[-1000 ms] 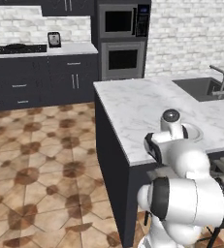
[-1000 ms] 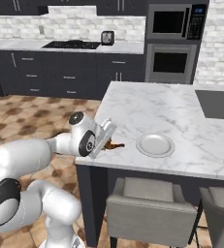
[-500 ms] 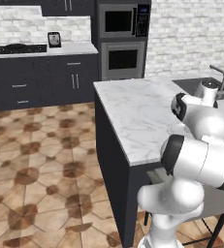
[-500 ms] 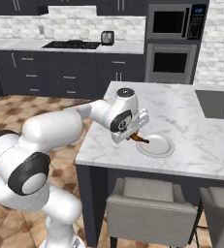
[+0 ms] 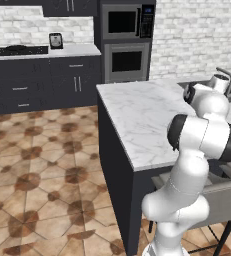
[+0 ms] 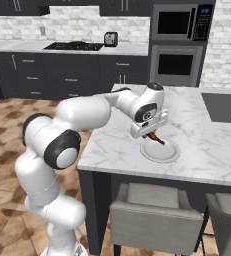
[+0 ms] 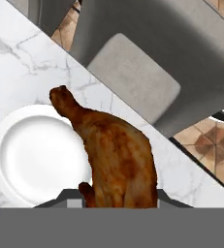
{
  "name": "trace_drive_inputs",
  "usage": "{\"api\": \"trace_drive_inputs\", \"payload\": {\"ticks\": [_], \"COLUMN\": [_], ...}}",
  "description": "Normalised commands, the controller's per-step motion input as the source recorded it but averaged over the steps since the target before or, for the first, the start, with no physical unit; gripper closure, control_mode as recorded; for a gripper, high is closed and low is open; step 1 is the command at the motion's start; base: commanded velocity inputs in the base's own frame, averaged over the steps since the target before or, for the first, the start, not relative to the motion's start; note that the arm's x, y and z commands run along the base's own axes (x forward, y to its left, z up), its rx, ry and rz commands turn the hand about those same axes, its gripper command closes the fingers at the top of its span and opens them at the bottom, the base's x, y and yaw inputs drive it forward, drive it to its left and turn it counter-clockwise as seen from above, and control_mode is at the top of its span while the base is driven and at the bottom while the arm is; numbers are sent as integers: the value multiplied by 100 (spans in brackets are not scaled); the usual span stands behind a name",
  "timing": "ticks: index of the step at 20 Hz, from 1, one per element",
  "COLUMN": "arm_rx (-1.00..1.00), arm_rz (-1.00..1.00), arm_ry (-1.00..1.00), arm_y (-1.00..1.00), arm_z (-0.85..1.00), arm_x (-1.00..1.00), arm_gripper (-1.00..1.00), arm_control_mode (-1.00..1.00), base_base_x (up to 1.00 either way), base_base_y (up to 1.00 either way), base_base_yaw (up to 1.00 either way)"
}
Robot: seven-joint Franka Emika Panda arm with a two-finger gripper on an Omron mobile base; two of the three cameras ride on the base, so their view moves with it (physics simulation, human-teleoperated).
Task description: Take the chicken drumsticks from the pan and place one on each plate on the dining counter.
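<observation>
A simulated kitchen with dark cabinets, a brick-pattern wall and a patterned tile floor; a white robot arm reaches out over the dining counter (image 6: 202,142), a white grey-veined marble slab on a dark base. The gripper (image 6: 150,134) hangs just above a plate (image 6: 160,150) — a round, pale, shallow dish near the counter's front edge; its jaws are wide apart around a chicken drumstick (image 7: 116,157), orange-brown and glossy. In the hand view the drumstick rises from between the fingers, its thin bony end stretching out over the plate's (image 7: 33,157) rim; whether the meat touches the dish cannot be told. In the right base view the drumstick (image 6: 155,138) shows as a small brown piece under the hand, over the plate's far side. Grey upholstered chairs (image 6: 154,220) stand against the counter below the plate.
</observation>
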Motion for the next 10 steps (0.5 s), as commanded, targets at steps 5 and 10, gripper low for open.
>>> {"api": "trace_drive_inputs", "payload": {"ticks": [5,10], "arm_rx": [-1,0], "arm_rz": [0,0], "arm_ry": [-9,-4], "arm_y": [0,-12], "arm_z": [-89,-28], "arm_x": [32,29], "arm_gripper": [100,100], "arm_control_mode": [-100,-100], "base_base_x": [0,0], "base_base_y": [0,0], "base_base_yaw": [0,0]}}
